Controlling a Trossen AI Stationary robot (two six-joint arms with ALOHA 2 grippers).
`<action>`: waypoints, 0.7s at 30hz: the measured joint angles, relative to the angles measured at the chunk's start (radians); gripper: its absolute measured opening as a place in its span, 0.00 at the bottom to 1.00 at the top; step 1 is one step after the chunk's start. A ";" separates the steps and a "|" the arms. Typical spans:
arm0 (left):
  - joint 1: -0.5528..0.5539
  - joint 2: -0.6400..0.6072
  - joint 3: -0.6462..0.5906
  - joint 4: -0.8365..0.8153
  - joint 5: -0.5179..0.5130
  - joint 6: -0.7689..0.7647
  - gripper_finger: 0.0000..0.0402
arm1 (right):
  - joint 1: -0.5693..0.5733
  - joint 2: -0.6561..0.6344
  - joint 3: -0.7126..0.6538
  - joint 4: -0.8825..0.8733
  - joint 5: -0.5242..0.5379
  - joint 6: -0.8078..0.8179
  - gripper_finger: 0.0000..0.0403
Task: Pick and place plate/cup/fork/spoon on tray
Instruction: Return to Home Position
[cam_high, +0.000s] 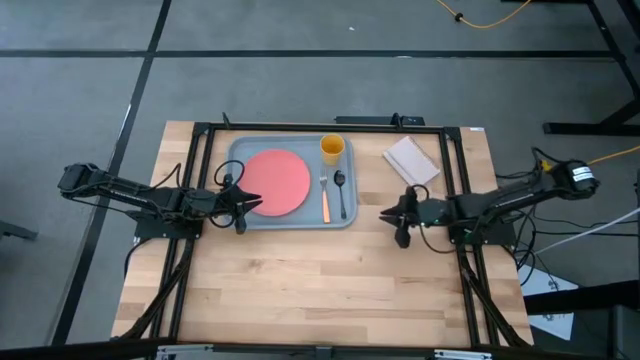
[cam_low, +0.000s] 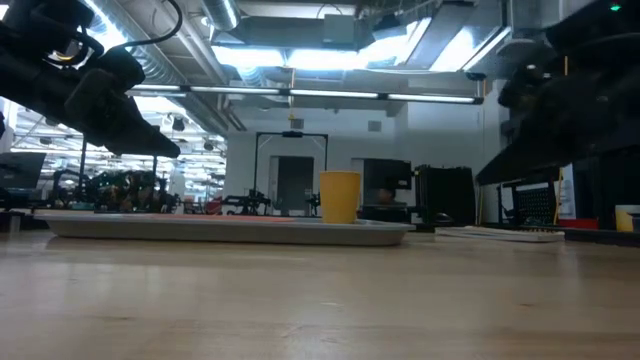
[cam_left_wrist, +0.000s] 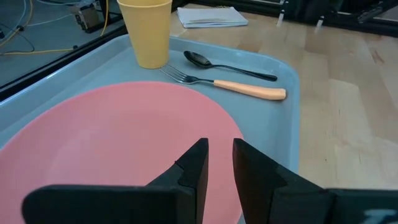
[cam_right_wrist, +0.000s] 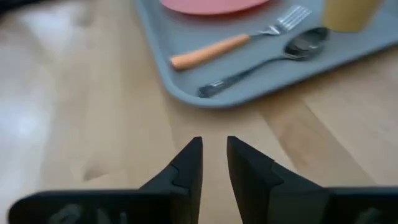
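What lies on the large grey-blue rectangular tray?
A round pink plate, yellow-orange cup, orange-handled metal fork and slim dark spoon. The plate hides the tray floor beneath.

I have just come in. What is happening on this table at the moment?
The table setting looks finished. The plate, the cup, the fork and the spoon all lie on the tray. The fork and spoon are side by side next to the plate, and the cup stands in a corner near the fork's tines. Both hands are empty. The left hand hovers over the plate's edge. The right hand hangs over bare table beside the tray.
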 joint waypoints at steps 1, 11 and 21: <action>0.000 0.000 0.000 0.000 0.000 0.000 0.17 | 0.000 -0.011 -0.023 0.040 -0.018 -0.019 0.19; 0.000 0.000 0.000 0.000 0.000 0.000 0.17 | 0.075 -0.043 -0.197 0.400 -0.141 -0.161 0.19; 0.000 0.000 0.000 0.000 0.000 0.000 0.17 | 0.117 -0.137 -0.197 0.469 -0.196 -0.412 0.19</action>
